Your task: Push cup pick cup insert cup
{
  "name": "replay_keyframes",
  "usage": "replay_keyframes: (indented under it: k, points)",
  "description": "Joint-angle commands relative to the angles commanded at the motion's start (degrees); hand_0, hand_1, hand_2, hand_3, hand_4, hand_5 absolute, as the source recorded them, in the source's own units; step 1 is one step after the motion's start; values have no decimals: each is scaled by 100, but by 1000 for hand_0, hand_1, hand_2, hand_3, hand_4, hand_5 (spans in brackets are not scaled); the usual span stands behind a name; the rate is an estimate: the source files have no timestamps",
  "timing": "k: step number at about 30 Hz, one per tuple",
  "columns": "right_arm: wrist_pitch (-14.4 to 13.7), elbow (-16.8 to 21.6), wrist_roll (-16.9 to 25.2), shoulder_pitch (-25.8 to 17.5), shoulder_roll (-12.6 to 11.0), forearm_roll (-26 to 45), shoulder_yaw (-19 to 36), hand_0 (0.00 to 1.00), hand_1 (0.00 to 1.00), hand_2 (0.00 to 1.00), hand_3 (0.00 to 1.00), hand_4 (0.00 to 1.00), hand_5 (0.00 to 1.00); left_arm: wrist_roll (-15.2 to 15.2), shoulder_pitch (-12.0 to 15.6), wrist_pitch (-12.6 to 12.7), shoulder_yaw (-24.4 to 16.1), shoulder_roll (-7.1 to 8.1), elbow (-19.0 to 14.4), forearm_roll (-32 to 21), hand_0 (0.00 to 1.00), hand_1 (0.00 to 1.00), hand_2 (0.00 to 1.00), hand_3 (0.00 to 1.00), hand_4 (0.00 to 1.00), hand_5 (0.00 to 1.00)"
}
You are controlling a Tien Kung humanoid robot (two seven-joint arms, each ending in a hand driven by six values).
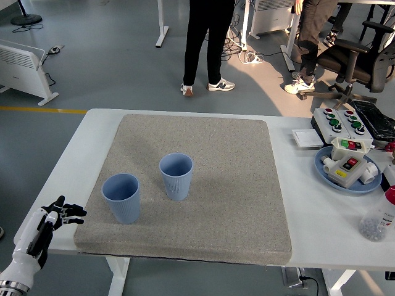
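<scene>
two blue cups stood upright on the grey mat (203, 185) that covered most of the white table (296, 209). the left cup (121, 197) sat near the mat's front left corner; the right cup (176, 176) stood just beside it, a little farther back, the two apart and not touching. the left hand (58, 217) hovered at the table's near left edge, off the mat, fingers spread and holding nothing, well apart from the cups. a blue plate (324, 169) with a button box (345, 161) lay on the table's right side. two people (207, 43) stood on the floor beyond.
</scene>
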Motion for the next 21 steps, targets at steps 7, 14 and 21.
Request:
replay_keyframes:
  k: [7, 14, 21]
  points:
    - [4, 0, 9, 14, -4, 23, -16, 530, 548, 735, 752, 315, 754, 101, -74, -125, 212, 89, 70, 243, 473, 569, 504, 444, 611, 998]
    - [-1, 0, 14, 13, 5, 54, -52, 530, 548, 734, 748, 313, 756, 170, -537, -183, 550, -8, 380, 460, 546, 586, 514, 451, 611, 998]
    - [-2, 0, 11, 20, 10, 133, -103, 530, 548, 734, 746, 311, 756, 223, -808, -257, 769, 58, 549, 557, 583, 593, 518, 452, 613, 998]
